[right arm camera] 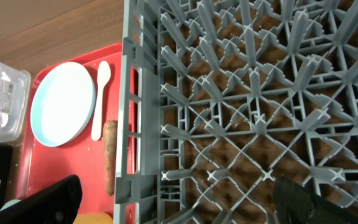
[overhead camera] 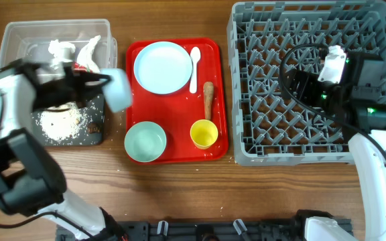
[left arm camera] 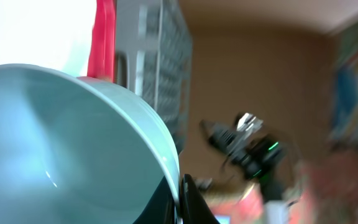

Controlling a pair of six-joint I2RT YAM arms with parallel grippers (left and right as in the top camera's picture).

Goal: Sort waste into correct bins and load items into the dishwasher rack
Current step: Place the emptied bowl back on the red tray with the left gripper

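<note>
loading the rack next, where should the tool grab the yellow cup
Grip the yellow cup by its rim from straight above. It stands upright on the red tray with its mouth open, so one jaw can go inside and one outside. Probably pinch the wall away from the brown stick, which ends close by.

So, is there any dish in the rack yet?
No, the rack shows only its own bare pegs, with no dish inside.

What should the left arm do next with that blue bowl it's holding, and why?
Probably set the pale blue bowl down on the red tray: the left gripper grips its rim, its inside looks empty, and rice crumbs lie in the black tray.
</note>
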